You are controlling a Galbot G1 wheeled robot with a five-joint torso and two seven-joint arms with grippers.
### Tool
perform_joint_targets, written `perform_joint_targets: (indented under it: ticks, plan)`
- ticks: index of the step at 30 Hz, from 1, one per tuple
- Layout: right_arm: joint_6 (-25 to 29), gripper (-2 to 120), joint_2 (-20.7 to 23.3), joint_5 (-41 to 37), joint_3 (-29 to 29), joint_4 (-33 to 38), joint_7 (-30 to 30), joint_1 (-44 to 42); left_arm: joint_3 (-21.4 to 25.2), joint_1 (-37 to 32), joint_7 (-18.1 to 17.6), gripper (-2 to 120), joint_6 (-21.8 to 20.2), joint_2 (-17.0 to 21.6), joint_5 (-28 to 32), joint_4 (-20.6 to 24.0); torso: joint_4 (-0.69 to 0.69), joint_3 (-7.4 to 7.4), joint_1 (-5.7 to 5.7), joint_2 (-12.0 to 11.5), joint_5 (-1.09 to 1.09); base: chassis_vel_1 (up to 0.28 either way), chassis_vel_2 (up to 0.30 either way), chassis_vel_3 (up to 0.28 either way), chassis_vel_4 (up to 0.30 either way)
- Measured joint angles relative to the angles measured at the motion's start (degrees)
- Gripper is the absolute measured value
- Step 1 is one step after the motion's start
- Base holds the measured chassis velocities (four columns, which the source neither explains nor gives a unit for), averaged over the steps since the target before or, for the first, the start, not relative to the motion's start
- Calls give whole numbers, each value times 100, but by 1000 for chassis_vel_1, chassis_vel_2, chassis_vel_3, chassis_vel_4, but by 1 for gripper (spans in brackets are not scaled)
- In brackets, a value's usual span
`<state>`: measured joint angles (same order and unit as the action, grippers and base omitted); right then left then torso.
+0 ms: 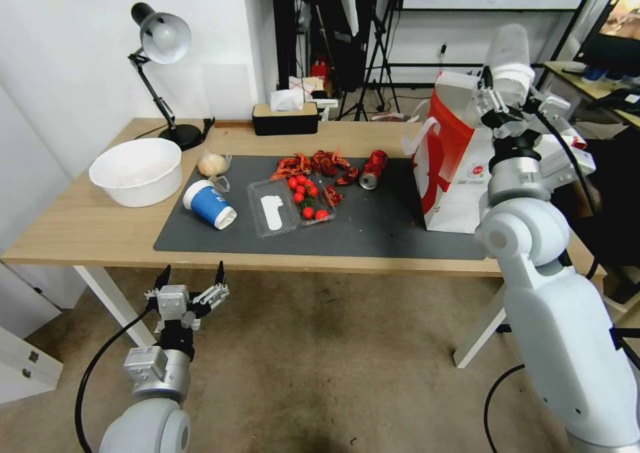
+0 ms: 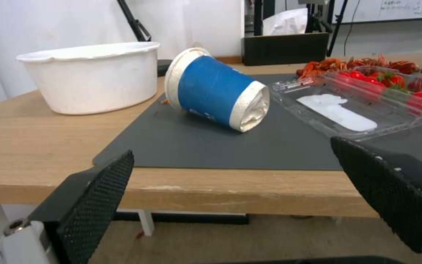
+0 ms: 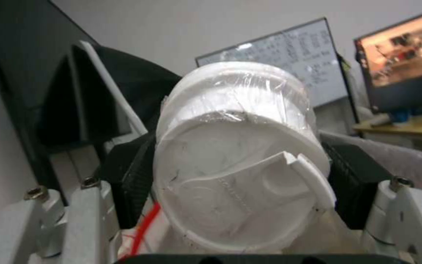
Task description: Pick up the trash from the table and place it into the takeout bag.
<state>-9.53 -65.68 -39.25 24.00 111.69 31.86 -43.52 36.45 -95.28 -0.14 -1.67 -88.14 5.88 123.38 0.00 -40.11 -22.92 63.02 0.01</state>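
While the right hand point(image 1: 510, 83) is clamped on a white cup with white lid point(image 1: 509, 53) raised above the open top of the takeout bag point(image 1: 453, 160), the left hand point(image 1: 190, 286) hangs low in front of the table point(image 1: 80, 226), below its near edge, with both fingers spread wide and nothing between them. In the right wrist view the cup point(image 3: 240, 154) is wrapped in clear film and its lid has a raised flap; a dark finger pad point(image 3: 135, 176) presses on each side of it.

On the table's dark grey mat point(image 1: 373, 230) a blue white-lidded cup point(image 1: 208, 203) lies on its side near the mat's left end. A small clear plastic bag point(image 1: 213, 164) with something pale inside sits just behind it, and a wide white paper bowl point(image 1: 137, 171) stands on bare wood to the left of the mat. A clear open tray point(image 1: 290, 203) holds small red tomatoes, red food scraps point(image 1: 313, 164) lie behind it, and a crushed red can point(image 1: 373, 168) lies near the bag.

The bag stands upright at the mat's right end, white with a red side panel and a small red logo too small to read. Bare mat lies open between the tray and the bag, and along the near edge. A black tissue box point(image 1: 285, 118) and a desk lamp point(image 1: 160, 73) stand along the far edge.
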Motion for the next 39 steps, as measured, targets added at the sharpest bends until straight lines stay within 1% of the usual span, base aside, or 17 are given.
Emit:
perform_joint_targets:
  ticks: [5,10,14,15,16,17,20,25,28,30,32,34,36,37,38,39]
  plan:
    - [-329,69,-56,-44,-34,-153,376,131,48,-19,-2,100,49,8,3,8,0,0,0,0,-1,0,0,0,0]
    - [-412,69,-71,-54,-46,-185,456,148,57,-23,-3,100,60,3,2,9,0,0,0,0,-1,0,0,0,0]
    - [-431,87,-72,-61,-46,-185,466,133,50,-15,-4,100,62,-6,-8,9,0,0,0,0,-1,0,0,0,0]
    - [-431,87,-72,-61,-46,-185,466,133,50,-15,-4,100,62,-6,-8,9,0,0,0,0,-1,0,0,0,0]
    - [-431,93,-68,-63,-39,-184,467,119,50,-14,-4,100,62,-7,-9,9,0,0,0,0,-1,0,0,0,0]
    - [-431,96,-66,-65,-37,-181,467,112,49,-13,-5,100,62,-7,-10,10,0,0,0,0,-1,0,0,0,0]
    - [-431,100,-48,-81,-23,-134,468,83,48,-14,-6,100,61,-5,-11,32,0,0,0,0,-1,0,0,0,0]
    - [-380,100,-31,-158,1,-42,437,54,48,-15,-6,100,58,5,-11,57,0,0,0,0,0,0,0,0,0]
    - [-96,100,12,-347,37,138,185,-16,51,-16,-7,100,56,23,-9,69,0,0,0,0,-1,0,0,0,0]
    - [-12,100,29,-371,49,193,93,-50,52,-16,-7,100,56,27,-7,71,0,0,0,0,-1,0,0,0,0]
    - [293,100,82,-428,86,387,-243,-170,52,-14,-8,100,55,39,1,72,0,0,0,0,0,0,0,0,0]
    - [352,100,92,-445,96,436,-316,-194,51,-13,-7,100,55,41,2,72,0,0,0,0,0,0,0,0,0]
    - [603,100,146,-514,132,747,-749,-425,46,-2,-8,100,55,49,8,72,0,0,0,0,-1,0,0,0,0]
    - [657,100,167,-514,134,854,-899,-538,44,3,-8,100,55,55,11,72,0,0,0,0,-1,0,0,0,0]
    - [657,100,167,-514,134,854,-899,-538,44,3,-8,100,55,55,11,72,0,0,0,0,-1,0,0,0,0]
    - [700,100,201,-485,131,1021,-1103,-749,43,8,-8,100,55,65,16,72,0,0,0,0,-1,0,0,0,0]
